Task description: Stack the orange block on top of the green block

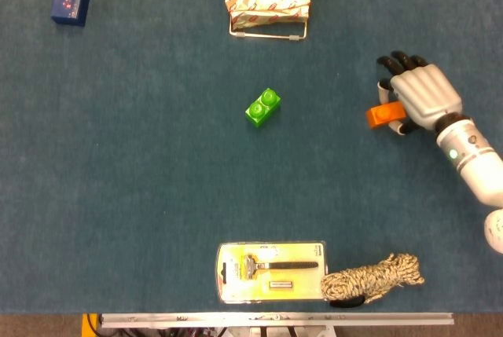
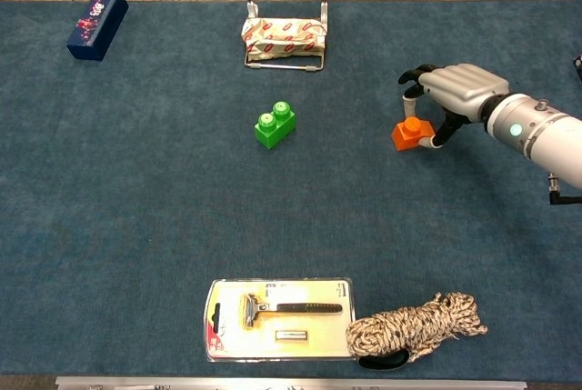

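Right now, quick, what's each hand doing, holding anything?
Left hand: not in view.
Right hand: fingers around the orange block; a firm grip cannot be told.

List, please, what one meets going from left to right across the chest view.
Blue box → razor pack → green block → wrapped packet in its wire stand → rope → orange block → right hand.
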`<state>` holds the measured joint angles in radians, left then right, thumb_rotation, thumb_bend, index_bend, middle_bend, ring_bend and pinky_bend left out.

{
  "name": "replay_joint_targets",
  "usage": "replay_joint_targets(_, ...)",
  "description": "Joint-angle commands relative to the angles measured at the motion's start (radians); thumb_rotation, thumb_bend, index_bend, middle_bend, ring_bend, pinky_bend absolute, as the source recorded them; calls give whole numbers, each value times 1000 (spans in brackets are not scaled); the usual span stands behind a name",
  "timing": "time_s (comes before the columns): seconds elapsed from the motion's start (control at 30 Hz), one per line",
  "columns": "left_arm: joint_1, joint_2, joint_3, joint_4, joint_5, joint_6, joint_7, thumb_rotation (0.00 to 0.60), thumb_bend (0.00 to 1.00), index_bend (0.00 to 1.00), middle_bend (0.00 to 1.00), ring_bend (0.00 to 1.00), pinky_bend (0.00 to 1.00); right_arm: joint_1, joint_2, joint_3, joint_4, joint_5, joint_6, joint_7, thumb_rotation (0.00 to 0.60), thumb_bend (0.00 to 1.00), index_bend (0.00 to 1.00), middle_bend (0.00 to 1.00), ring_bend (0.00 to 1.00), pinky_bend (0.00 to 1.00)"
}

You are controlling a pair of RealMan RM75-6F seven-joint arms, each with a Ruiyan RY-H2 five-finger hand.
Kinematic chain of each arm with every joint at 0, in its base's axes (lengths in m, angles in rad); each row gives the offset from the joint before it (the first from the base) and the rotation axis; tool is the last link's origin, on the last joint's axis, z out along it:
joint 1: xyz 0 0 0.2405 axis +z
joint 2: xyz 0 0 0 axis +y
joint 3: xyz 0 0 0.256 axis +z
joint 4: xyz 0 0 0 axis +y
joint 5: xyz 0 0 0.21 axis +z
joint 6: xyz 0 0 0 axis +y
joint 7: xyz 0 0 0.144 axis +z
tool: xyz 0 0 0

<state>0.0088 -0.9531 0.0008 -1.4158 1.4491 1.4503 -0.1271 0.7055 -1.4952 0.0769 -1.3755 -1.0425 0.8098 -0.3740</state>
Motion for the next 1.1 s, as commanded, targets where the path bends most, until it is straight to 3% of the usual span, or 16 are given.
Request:
replay_joint_targets(0.03, 1, -1, 0, 1, 0, 0, -2, 600, 214, 340, 248, 39, 149, -4, 9, 1, -15, -9, 9, 9, 600, 228, 560, 149, 29, 151)
replay_joint_targets(0.67, -18, 18, -13, -17, -7, -18, 5, 600, 213, 343, 251, 39, 151, 38, 226, 67, -290, -172, 54, 62, 600, 232, 573, 151, 29, 152)
replay_joint_targets(0.83, -29, 34, -23, -30, -26, -36, 7, 600, 214, 344, 251, 39, 155, 82, 259, 94, -303, -199, 8, 102, 600, 232, 573, 153, 29, 151)
replay_joint_targets(1.1, -46, 55, -38, -33, -52, -66, -4, 600, 213, 348, 257, 43, 163, 172, 246, 125, -238, -233, -92, 171, 600, 233, 573, 157, 29, 151)
